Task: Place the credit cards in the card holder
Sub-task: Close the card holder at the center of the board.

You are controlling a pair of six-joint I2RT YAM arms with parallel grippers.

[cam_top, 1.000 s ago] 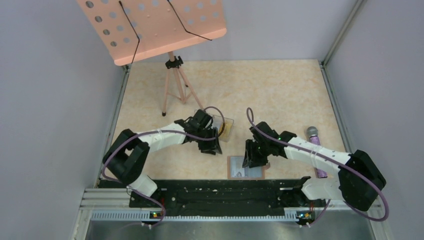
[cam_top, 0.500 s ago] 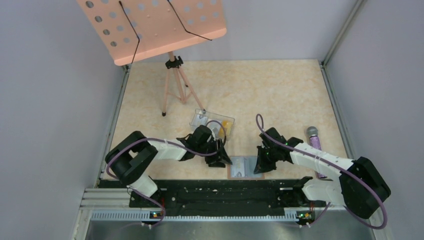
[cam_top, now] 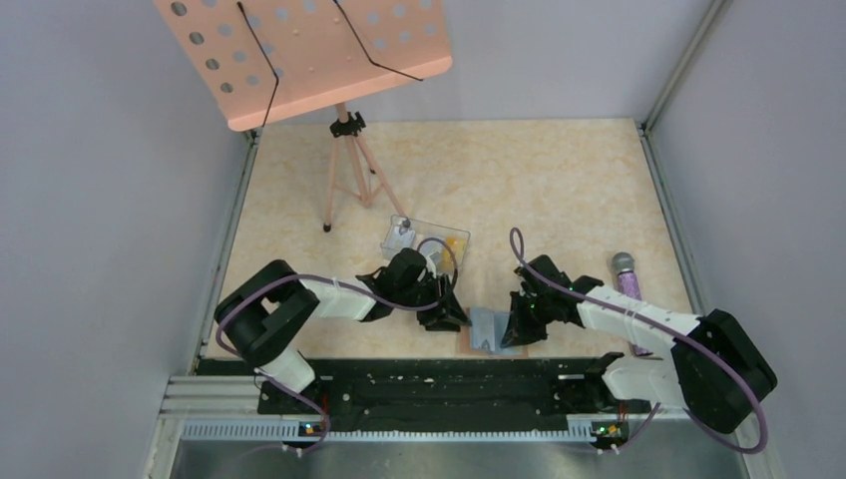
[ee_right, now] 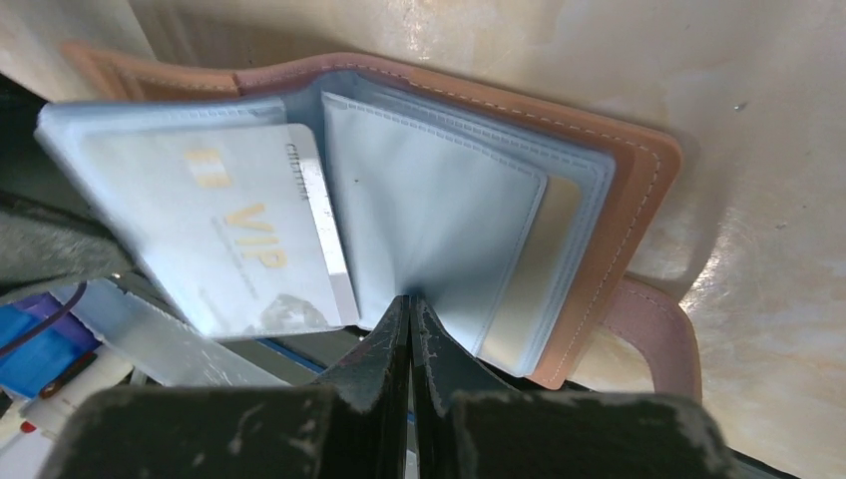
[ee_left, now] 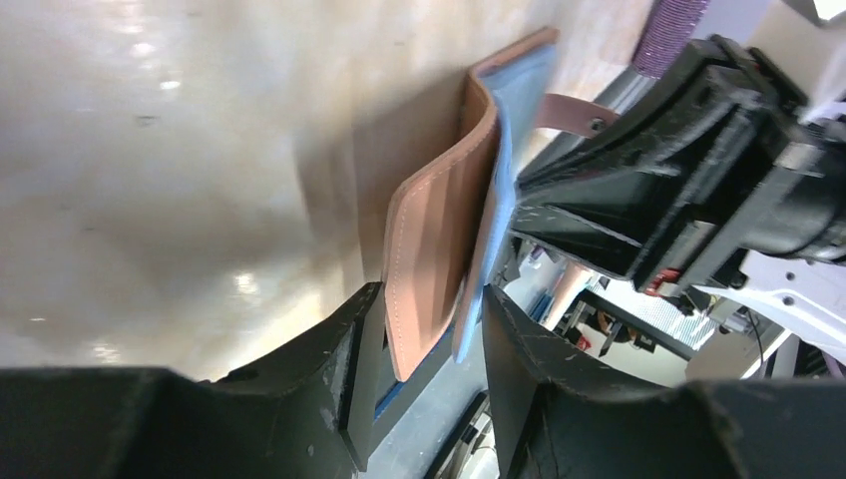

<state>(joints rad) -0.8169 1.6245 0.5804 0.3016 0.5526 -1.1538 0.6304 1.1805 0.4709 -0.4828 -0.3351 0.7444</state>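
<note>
The brown card holder [cam_top: 486, 327] lies open near the table's front edge, its left flap [ee_left: 439, 220] raised upright. My left gripper [ee_left: 431, 294] is open, its jaws standing either side of that flap and a blue sleeve [ee_left: 494, 180], with a gap on the brown side. My right gripper [ee_right: 411, 299] is shut, its tips pressing on the blue inner sleeve [ee_right: 429, 200]. A pale blue credit card [ee_right: 239, 230] printed "VIP" sits in the left sleeve. A yellow card [cam_top: 451, 246] shows in the clear box [cam_top: 409, 233] behind the left arm.
A purple microphone [cam_top: 631, 289] lies beside the right arm. A music stand [cam_top: 344, 150] with a perforated pink desk stands at the back left. The black rail [cam_top: 439, 384] runs just below the card holder.
My left gripper moved from the clear box to the card holder, whose left flap went from flat to raised. My right gripper shut and settled on the inner sleeve.
</note>
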